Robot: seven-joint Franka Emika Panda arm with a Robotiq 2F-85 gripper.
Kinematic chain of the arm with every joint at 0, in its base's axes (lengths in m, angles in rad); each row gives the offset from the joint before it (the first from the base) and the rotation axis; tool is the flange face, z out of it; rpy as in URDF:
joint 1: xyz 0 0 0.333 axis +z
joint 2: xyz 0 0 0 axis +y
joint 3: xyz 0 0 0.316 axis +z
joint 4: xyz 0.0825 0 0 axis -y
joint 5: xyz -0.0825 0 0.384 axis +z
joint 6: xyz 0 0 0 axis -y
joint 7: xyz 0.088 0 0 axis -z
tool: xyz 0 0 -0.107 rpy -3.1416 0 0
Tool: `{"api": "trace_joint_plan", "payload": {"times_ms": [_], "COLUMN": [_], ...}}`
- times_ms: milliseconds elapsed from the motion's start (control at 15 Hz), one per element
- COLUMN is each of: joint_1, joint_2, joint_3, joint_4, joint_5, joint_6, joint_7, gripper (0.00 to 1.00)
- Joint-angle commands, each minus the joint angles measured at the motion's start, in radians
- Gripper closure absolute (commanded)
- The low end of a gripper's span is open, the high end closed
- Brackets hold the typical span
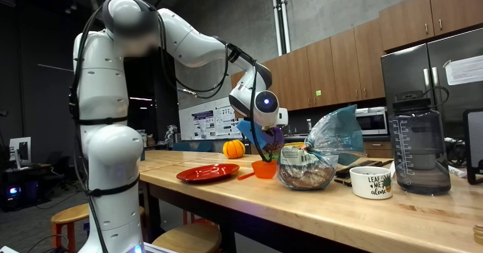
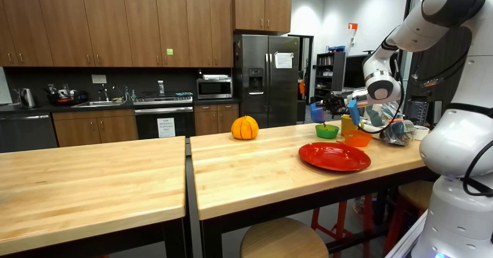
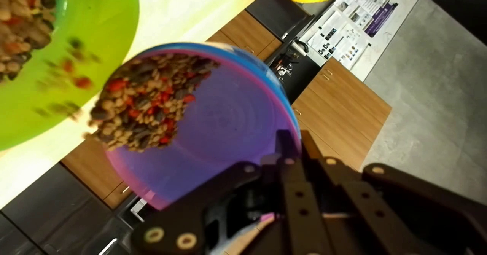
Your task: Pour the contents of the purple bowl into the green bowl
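The purple bowl (image 3: 228,121) is tilted steeply in the wrist view, with a seed-like mix (image 3: 148,106) gathered at its lower rim. Some pieces are blurred in mid-fall over the green bowl (image 3: 110,23), which holds some mix. My gripper (image 3: 296,139) is shut on the purple bowl's rim, one finger inside and one outside. In an exterior view, the purple bowl (image 2: 317,113) hangs just above the green bowl (image 2: 326,131), which stands on the table. In an exterior view, the purple bowl (image 1: 277,135) shows beside the gripper, and the green bowl is mostly hidden.
A red plate (image 2: 334,156) and an orange bowl (image 2: 357,138) stand near the green bowl. A yellow container (image 2: 347,123) is behind the orange bowl. A bagged loaf (image 1: 307,170), a white bowl (image 1: 371,182), a large bottle (image 1: 420,151) and a toy pumpkin (image 2: 245,128) are also on the table.
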Motion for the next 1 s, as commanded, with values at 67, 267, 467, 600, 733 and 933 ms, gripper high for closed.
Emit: {"api": "trace_joint_plan", "payload": {"times_ms": [67,267,467,600,733,933], "joint_1": [-0.026,-0.039,-0.050,-0.054,-0.056,-0.055], "joint_2": [-0.029,-0.031,-0.029,-0.027,-0.025,-0.030], "joint_3": [-0.012,-0.022,-0.031,-0.034,-0.035,-0.033], "joint_4": [-0.040,-0.059,-0.071,-0.075,-0.079,-0.083], "joint_5": [0.064,0.103,0.127,0.136,0.148,0.159], "joint_6": [-0.054,-0.091,-0.123,-0.139,-0.153,-0.145], "joint_7": [-0.072,-0.113,-0.140,-0.151,-0.163,-0.176], "gripper": [0.98,0.98,0.98,0.98,0.98,0.98]}}
